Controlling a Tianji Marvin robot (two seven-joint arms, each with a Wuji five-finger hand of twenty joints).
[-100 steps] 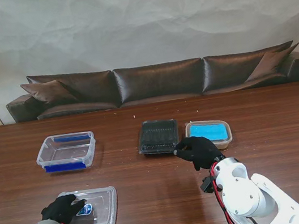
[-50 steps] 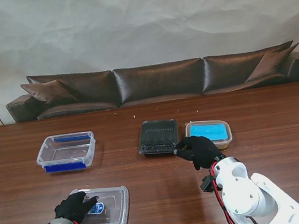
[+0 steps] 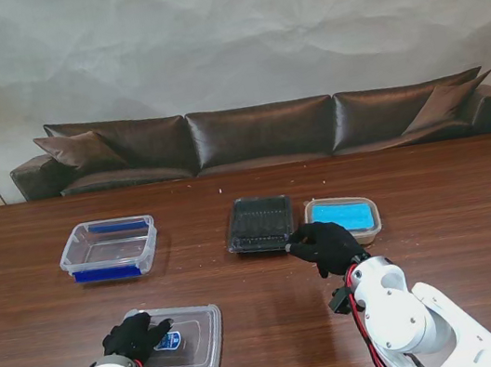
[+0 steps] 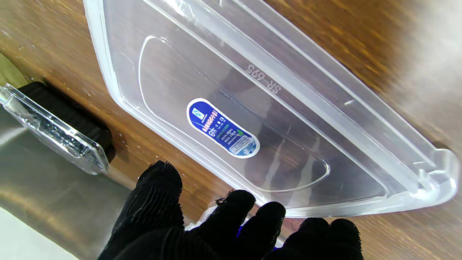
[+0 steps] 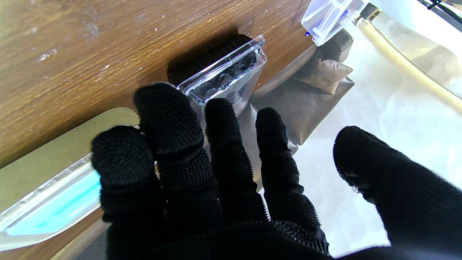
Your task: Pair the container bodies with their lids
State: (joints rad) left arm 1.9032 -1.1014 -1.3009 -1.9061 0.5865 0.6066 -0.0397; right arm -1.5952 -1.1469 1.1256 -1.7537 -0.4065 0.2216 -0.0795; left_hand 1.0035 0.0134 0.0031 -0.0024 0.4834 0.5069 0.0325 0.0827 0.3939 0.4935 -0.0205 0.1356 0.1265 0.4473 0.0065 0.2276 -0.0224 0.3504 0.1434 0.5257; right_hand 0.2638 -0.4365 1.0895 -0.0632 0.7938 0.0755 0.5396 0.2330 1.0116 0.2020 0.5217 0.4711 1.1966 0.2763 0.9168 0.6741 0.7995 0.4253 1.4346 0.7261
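Stand view shows the left hand (image 3: 137,337) resting with spread fingers on the left part of the clear lid (image 3: 180,342), which lies flat, well apart from and nearer to me than the blue-clipped body (image 3: 108,249). I judge the lid needs a firm pinch at its rim before lifting. Right hand (image 3: 326,245) hovers open, holding nothing, beside the black container (image 3: 260,222). Both the stand view and the left wrist view show the lid's blue sticker (image 4: 222,128).
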